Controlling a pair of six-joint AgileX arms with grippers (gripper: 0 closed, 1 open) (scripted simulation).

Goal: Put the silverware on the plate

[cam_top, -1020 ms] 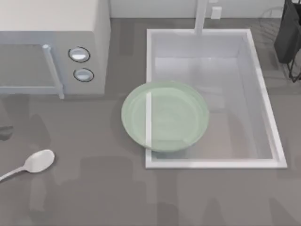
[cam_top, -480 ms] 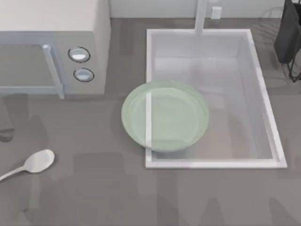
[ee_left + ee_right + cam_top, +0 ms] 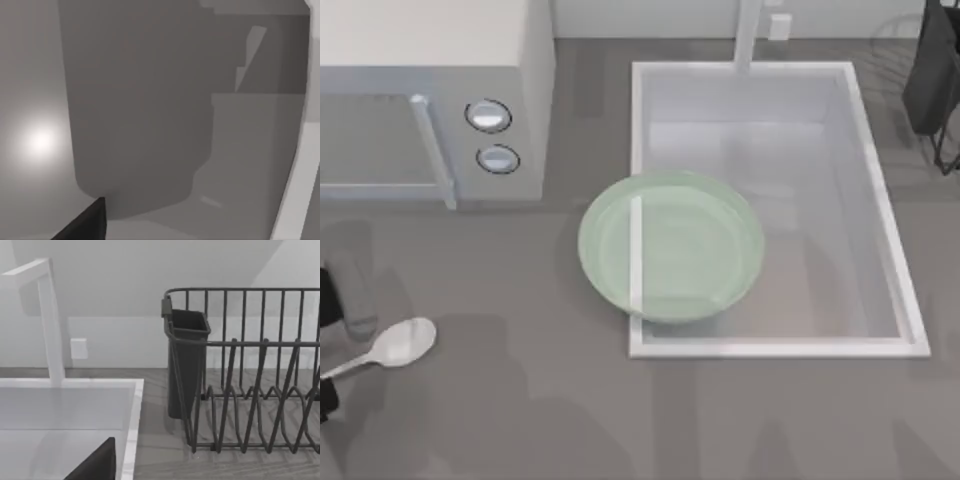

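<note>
The silverware, a small pale spoon [image 3: 396, 345], lies on the grey counter at the left, bowl toward the plate, its handle running off the left edge. The pale green plate [image 3: 670, 246] rests across the sink's left rim, half over the basin. My left gripper [image 3: 326, 348] comes in at the left edge of the top view, open, with a dark finger on each side of the spoon's handle and not touching it. A dark part of my right gripper [image 3: 95, 466] shows in the right wrist view, held back out of the top view.
A white microwave [image 3: 430, 100] stands at the back left. The white-rimmed sink [image 3: 880, 200] with a faucet [image 3: 748, 35] takes the middle and right. A dark dish rack [image 3: 250, 370] with a cutlery holder [image 3: 186, 360] stands at the far right.
My left gripper has moved in from the left edge and now stands around the spoon's handle. Spoon and plate have not moved.
</note>
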